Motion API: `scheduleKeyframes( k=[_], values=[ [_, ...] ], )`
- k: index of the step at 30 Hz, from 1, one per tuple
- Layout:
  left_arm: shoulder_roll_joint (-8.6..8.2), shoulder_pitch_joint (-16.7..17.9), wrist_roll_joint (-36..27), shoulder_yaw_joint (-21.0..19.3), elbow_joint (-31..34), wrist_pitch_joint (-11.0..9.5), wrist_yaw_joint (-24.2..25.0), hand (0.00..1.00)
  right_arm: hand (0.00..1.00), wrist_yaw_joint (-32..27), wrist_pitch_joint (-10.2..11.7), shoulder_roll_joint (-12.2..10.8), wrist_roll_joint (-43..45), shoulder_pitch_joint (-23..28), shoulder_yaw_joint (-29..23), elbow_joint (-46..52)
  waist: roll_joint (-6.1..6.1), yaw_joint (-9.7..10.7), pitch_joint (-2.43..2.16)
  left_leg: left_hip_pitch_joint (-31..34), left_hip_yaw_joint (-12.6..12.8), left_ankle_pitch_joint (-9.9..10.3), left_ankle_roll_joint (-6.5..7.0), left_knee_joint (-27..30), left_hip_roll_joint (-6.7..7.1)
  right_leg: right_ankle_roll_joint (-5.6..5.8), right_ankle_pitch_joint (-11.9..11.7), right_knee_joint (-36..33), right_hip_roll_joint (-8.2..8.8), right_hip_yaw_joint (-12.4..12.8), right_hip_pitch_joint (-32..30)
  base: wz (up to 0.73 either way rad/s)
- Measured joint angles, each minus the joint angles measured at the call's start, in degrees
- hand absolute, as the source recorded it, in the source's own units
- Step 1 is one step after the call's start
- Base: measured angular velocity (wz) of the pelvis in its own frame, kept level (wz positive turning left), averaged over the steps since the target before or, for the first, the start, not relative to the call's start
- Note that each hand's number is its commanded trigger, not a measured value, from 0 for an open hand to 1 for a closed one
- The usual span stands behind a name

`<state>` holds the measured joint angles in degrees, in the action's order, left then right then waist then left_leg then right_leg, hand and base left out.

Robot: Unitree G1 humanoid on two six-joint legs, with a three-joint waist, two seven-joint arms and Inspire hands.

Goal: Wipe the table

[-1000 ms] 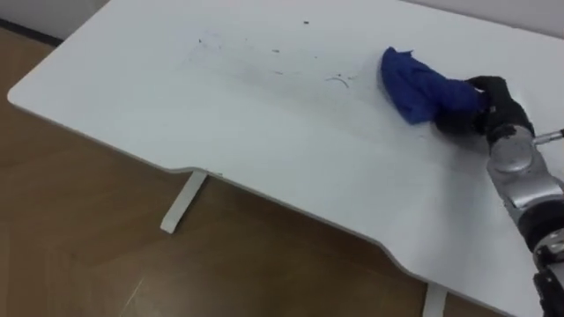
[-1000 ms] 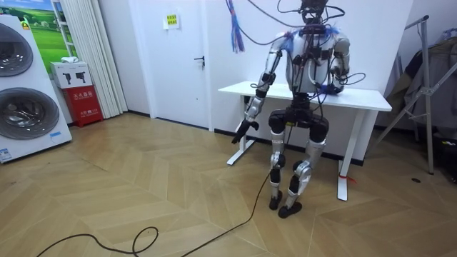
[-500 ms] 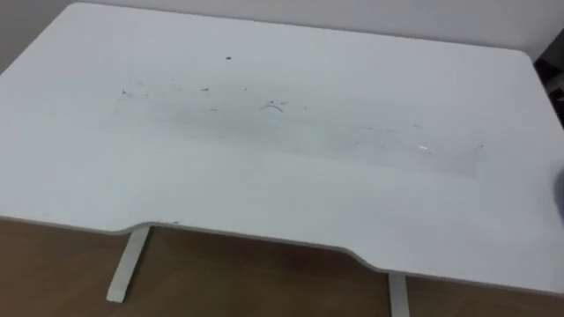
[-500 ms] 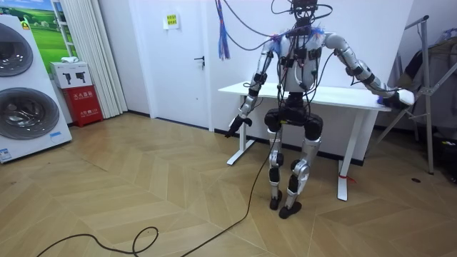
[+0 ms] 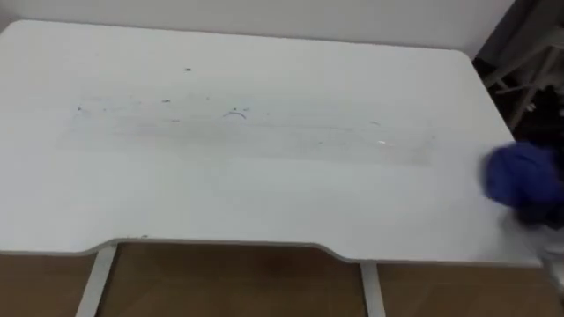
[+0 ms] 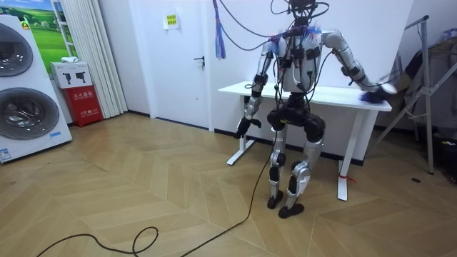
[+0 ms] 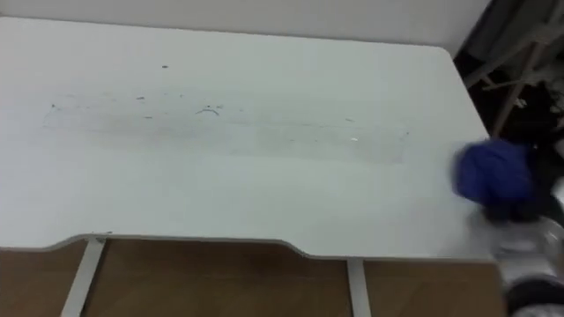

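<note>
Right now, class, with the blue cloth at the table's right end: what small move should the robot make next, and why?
Probably sweep the blue cloth leftward across the white table. The right robot hand is with it at the right edge, while dark scribble marks sit left of centre, unwiped.

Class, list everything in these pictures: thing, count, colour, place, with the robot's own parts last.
table: one, white, before the robot.
cloth: one, blue, on the table's right end.
marks: several, dark, across the tabletop's far half.
washing machines: two, white, stacked, room view's left.
cabinet: one, red and white, beside the washing machines.
door: one, white, in the back wall.
right hand: dark, at the cloth's near side.
left hand: dark, hanging at the robot's side.
</note>
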<state>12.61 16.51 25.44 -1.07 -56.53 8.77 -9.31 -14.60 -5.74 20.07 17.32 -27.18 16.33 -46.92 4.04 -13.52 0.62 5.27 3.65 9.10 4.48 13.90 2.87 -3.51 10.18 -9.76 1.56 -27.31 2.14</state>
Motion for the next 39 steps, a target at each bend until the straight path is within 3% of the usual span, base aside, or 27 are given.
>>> scheduleKeyframes(
  k=[1, 3, 4, 8, 9, 10, 12, 13, 14, 15, 17, 19, 21, 24, 26, 28, 29, 30, 31, 32, 33, 34, 35, 36, 37, 38, 39],
  values=[
    [-0.04, -0.49, 0.36, 1.0, 0.55, -0.3, 0.02, 0.0, 1.0, 1.18, 0.48, -0.73, 1.22, -1.03, 1.41, 0.39, -0.13, -0.48, 0.16, 0.01, -0.61, -0.07, -0.05, -0.02, 0.15, 0.03, 0.31, -0.09, 0.0, -0.21, 0.09, 0.69],
    [-0.51, -1.44, 1.75, 2.62, 2.12, -0.59, 0.06, 0.0, 1.0, 4.08, 1.91, -2.07, 2.22, -3.59, 3.53, 0.47, -0.2, -4.56, 0.33, -0.41, -2.32, -0.29, -0.23, -0.23, 0.75, 0.13, 1.12, -0.21, 0.26, -1.22, 0.6, 0.54],
    [-0.5, -1.29, 1.67, 2.67, 2.12, -0.57, 0.01, 0.0, 1.0, 4.24, 2.03, -2.14, 2.19, -3.64, 3.86, 0.49, -0.15, -5.33, 0.35, -0.77, -2.31, -0.3, -0.23, -0.32, 0.83, 0.27, 1.28, -0.22, 0.37, -1.12, 0.96, 0.64],
    [0.1, 2.1, 1.05, 3.62, 1.55, 0.5, -0.03, 0.0, 1.0, 3.23, 4.9, -1.87, -0.53, 1.31, 0.84, -2.39, -0.49, -4.47, 0.75, -4.3, -0.2, -0.19, 0.02, -0.25, 0.38, 3.31, 3.52, -9.56, 2.78, -0.84, 1.5, 0.79],
    [0.08, 2.47, 1.06, 3.55, 1.35, 0.45, -0.03, 0.0, 1.0, 2.67, 6.4, -1.98, -0.91, 3.96, -1.02, -2.56, -0.44, -3.85, 0.71, -5.48, 0.93, 0.27, 0.65, -0.32, -0.02, 5.09, 4.65, -14.74, 4.38, -0.82, 0.64, 0.36],
    [0.08, 2.3, 1.06, 3.53, 1.4, 0.32, -0.05, 0.0, 1.0, 2.1, 7.34, -2.01, -0.96, 5.21, -1.98, -2.71, -0.42, -3.73, 0.73, -5.84, 1.77, 0.66, 0.91, -0.44, -0.12, 5.67, 4.98, -17.48, 5.72, -0.87, -0.37, 0.37],
    [0.15, 0.12, 1.84, 3.02, 1.38, -1.61, -0.19, 0.0, 1.0, -1.39, 10.33, -2.22, -4.24, 10.6, -5.58, -2.74, -0.73, -2.55, 0.7, -7.09, 8.29, 2.2, 0.83, -1.21, -1.49, 7.35, 4.22, -24.55, 13.19, -0.03, -3.9, 0.37],
    [0.22, -0.14, 2.38, 2.65, 1.53, -2.25, -0.25, 0.0, 1.0, -1.98, 10.9, -2.31, -5.51, 12.05, -6.74, -2.74, -0.78, -2.46, 0.66, -7.55, 9.91, 2.36, 0.62, -1.3, -1.89, 7.87, 3.87, -25.87, 15.01, 0.52, -4.61, 0.37],
    [0.17, -1.05, 4.53, 0.77, 3.38, -3.23, -0.23, 0.0, 1.0, -3.26, 12.05, -2.5, -7.24, 14.98, -8.91, -2.74, -0.93, -2.37, 0.3, -8.43, 12.09, 2.91, 0.04, -1.3, -3.3, 7.96, 3.75, -27.67, 18.42, 1.13, -5.67, 0.29],
    [0.45, -1.43, 6.8, -1.31, 4.17, -4.55, -0.25, 0.0, 1.0, -3.78, 12.61, -2.45, -8.16, 17.57, -10.66, -2.79, -0.99, -2.13, -0.3, -9.42, 15.69, 3.22, -1.3, -1.29, -5.76, 8.01, 3.38, -28.22, 20.77, 1.7, -6.35, 0.3],
    [1.06, -1.65, 8.71, -3.94, 5.74, -5.07, -0.51, 0.0, 1.0, -4.77, 12.71, -2.32, -9.83, 20.76, -12.86, -2.8, -0.61, -0.95, -0.68, -10.67, 19.8, 3.19, -2.96, -1.19, -8.74, 8.3, 0.73, -26.62, 22.22, 4.21, -7.24, 0.16],
    [2.19, -1.19, 9.28, -5.2, 6.17, -5.19, -0.53, 0.0, 1.0, -5.83, 13.01, -1.73, -10.83, 23.18, -13.63, -2.81, -0.05, 0.12, -1.16, -10.95, 23.63, 3.49, -4.35, 0.02, -11.54, 8.52, -2.59, -20.62, 22.68, 5.15, -6.87, 0.06],
    [3.71, -1.16, 9.6, -6.28, 6.28, -5.06, -0.55, 0.0, 1.0, -6.11, 13.99, -1.67, -10.62, 26.24, -13.93, -2.4, 0.74, 3.66, -1.55, -10.62, 25.57, 4.04, -6.5, 2.78, -15.48, 9.36, -7.26, -11.25, 22.54, 3.5, -2.97, 0.4],
    [4.7, -1.54, 8.99, -6.12, 7.91, -5.1, -0.36, 0.0, 1.0, -5.1, 14.57, -1.65, -8.06, 27.12, -13.8, -1.56, 1.52, 5.35, -1.59, -10.67, 27.56, 4.2, -9.72, 6.22, -20.03, 8.96, -11.49, -6.96, 22.21, 1.43, -0.33, 0.11],
    [4.69, -2.02, 7.61, -6.13, 8.15, -5.18, -0.36, 0.0, 1.0, -3.23, 15.75, -1.96, -6.74, 26.13, -13.23, -1.15, 1.92, 5.36, -1.56, -11.35, 28.6, 4.08, -12.22, 8.08, -22.43, 9.0, -11.56, -8.41, 21.66, 0.14, -0.51, -0.35],
    [4.24, -2.34, 4.82, -6.07, 7.83, -5.39, -0.42, 0.0, 1.0, -1.01, 16.44, -2.21, -5.15, 23.88, -10.49, 1.02, 2.07, 5.11, -1.46, -11.71, 29.11, 3.33, -15.14, 9.36, -24.86, 11.7, -8.23, -10.63, 19.99, -1.45, -1.53, -0.63],
    [3.07, -1.89, 3.29, -5.24, 7.79, -5.55, -0.46, 0.0, 1.0, 0.1, 16.56, -2.27, -2.99, 22.29, -9.03, 3.13, 0.27, 5.09, -1.49, -11.48, 28.42, 2.33, -16.75, 9.21, -27.05, 10.73, -5.27, -13.53, 17.58, -1.8, -3.5, -0.59],
    [1.51, -1.68, 3.32, -4.91, 8.0, -6.1, -0.47, 0.0, 1.0, 1.28, 16.56, -2.52, -0.16, 21.23, -8.53, 5.44, -0.6, 5.19, -1.41, -10.59, 24.82, 1.04, -15.81, 7.69, -27.52, 9.03, -2.94, -15.84, 16.12, -2.2, -5.49, -0.47],
    [0.77, -1.8, 3.29, -4.84, 8.1, -6.44, -0.47, 0.0, 1.0, 1.75, 16.61, -2.72, 1.06, 20.75, -8.52, 6.22, -0.65, 5.33, -1.29, -9.99, 22.93, 0.29, -14.64, 7.09, -27.5, 8.53, -1.95, -16.63, 15.56, -2.13, -6.22, -0.14],
    [-0.7, -2.36, 3.52, -4.47, 8.13, -6.65, -0.45, 0.0, 1.0, 2.63, 16.6, -3.01, 2.04, 19.94, -8.52, 7.08, -1.11, 5.56, -1.01, -8.98, 20.11, -0.47, -13.5, 6.82, -26.4, 7.95, -0.55, -17.47, 14.66, -1.27, -6.92, -0.04],
    [-2.07, -2.0, 3.84, -4.37, 8.13, -6.69, -0.43, 0.0, 1.0, 3.67, 16.54, -3.35, 3.65, 19.12, -8.52, 7.4, -0.94, 5.19, -0.68, -8.69, 19.15, -0.29, -13.34, 6.76, -23.97, 8.14, 0.55, -17.55, 14.33, -0.68, -7.42, -0.04],
    [-2.5, -1.61, 4.07, -4.36, 8.08, -6.69, -0.44, 0.0, 1.0, 4.19, 16.27, -3.64, 4.59, 18.65, -8.52, 7.7, -0.9, 5.15, -0.58, -8.56, 18.6, 0.14, -13.0, 6.74, -22.59, 7.8, 0.8, -17.17, 13.93, -0.25, -7.4, -0.04],
    [-2.73, -0.8, 4.03, -3.92, 8.04, -6.66, -0.42, 0.0, 1.0, 5.23, 15.24, -4.08, 5.55, 18.22, -8.54, 8.5, -1.22, 5.34, -0.56, -7.75, 16.45, 1.86, -12.34, 6.7, -18.89, 7.24, 1.09, -16.04, 12.54, 1.78, -7.27, 0.14],
    [-2.56, -0.21, 4.02, -3.28, 8.09, -6.41, -0.43, 0.0, 1.0, 6.22, 13.9, -4.04, 5.5, 18.21, -8.57, 9.65, -1.72, 5.19, -0.39, -7.74, 16.14, 3.43, -11.35, 6.03, -15.44, 7.14, 1.02, -15.03, 10.76, 4.76, -7.54, 0.12],
    [-2.5, 0.01, 3.82, -3.19, 8.08, -6.21, -0.43, 0.0, 1.0, 6.67, 13.41, -3.95, 5.54, 18.08, -8.57, 10.01, -1.55, 4.94, -0.5, -7.97, 15.01, 3.74, -10.45, 5.35, -13.45, 7.0, 0.9, -14.87, 10.2, 6.78, -8.07, -0.33],
    [-2.59, 0.76, 3.26, -3.11, 8.08, -5.74, -0.44, 0.0, 1.0, 7.88, 12.85, -3.73, 5.57, 17.32, -8.56, 10.22, -2.86, 2.9, -0.78, -9.22, 12.52, 4.39, -8.84, 3.21, -10.53, 6.39, 0.05, -14.05, 8.8, 9.41, -8.57, -0.95],
    [-2.71, 1.86, 2.69, -3.18, 8.1, -5.06, -0.44, 0.0, 1.0, 8.59, 12.36, -3.83, 5.77, 16.65, -8.0, 10.31, -3.79, 0.88, -0.69, -10.43, 10.25, 4.51, -8.46, 0.83, -9.52, 5.85, -1.4, -12.17, 6.91, 11.3, -8.21, -1.07]
  ],
)
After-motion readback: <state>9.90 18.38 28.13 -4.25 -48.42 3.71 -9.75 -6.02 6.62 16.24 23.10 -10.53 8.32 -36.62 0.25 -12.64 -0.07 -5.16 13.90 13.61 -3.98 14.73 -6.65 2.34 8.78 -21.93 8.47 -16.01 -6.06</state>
